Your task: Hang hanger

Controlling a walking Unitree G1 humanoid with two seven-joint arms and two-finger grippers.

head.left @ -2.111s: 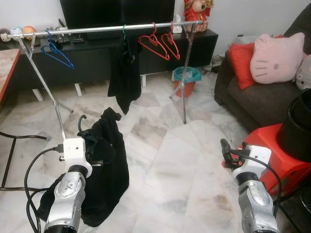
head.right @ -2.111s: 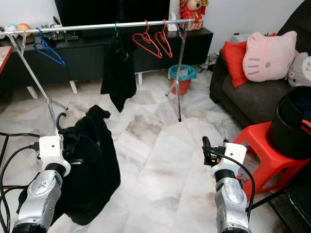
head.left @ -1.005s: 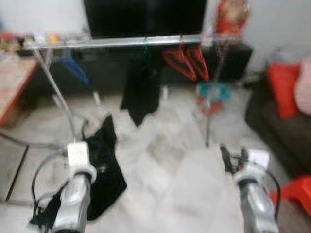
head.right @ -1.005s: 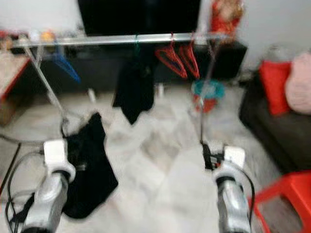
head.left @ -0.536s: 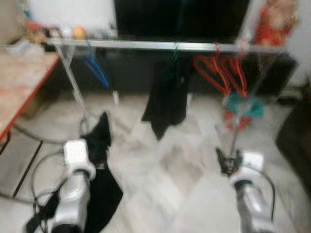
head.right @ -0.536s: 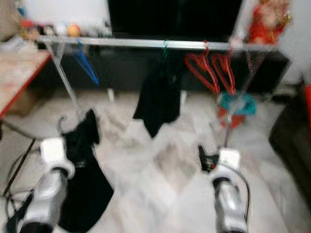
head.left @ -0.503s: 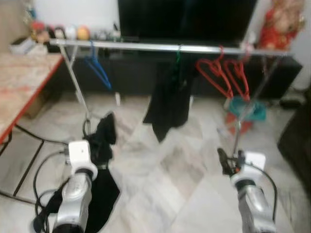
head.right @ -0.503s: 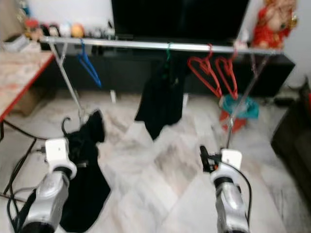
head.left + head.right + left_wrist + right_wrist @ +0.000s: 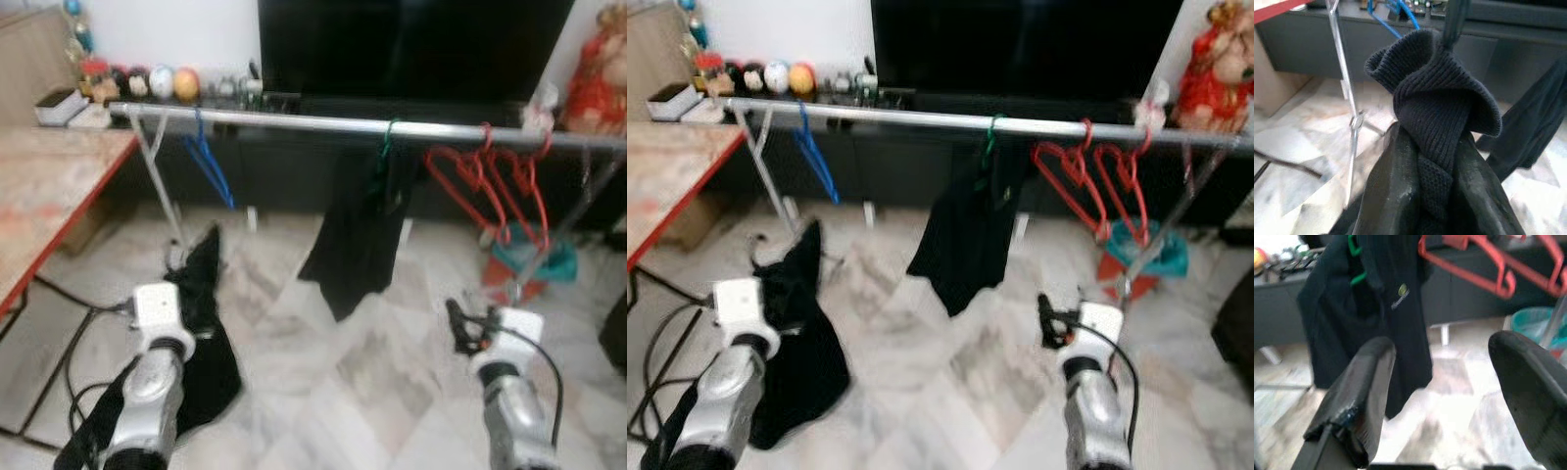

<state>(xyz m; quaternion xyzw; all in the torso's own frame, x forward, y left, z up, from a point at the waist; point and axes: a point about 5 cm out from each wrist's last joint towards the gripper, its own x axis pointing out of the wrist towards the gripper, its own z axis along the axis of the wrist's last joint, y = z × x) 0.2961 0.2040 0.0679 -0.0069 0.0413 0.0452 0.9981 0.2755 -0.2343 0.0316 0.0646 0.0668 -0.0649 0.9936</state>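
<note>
The left pincer point(image 9: 1432, 161) is clamped on a black knitted garment point(image 9: 1437, 105) whose black hanger hook point(image 9: 176, 257) rises just above it. The right pincer point(image 9: 1449, 396) hangs spread apart, facing the black shirt point(image 9: 965, 230) on the clothes rail point(image 9: 323, 124) ahead.

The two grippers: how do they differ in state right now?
The left gripper is shut on a black knitted garment that bunches up between its fingers, while the right gripper is open and holds nothing. The left gripper's garment trails down toward the floor, on a black hanger; the right gripper faces a black garment on the rail without touching it. Both are raised ahead of the robot, short of the rail.
</note>
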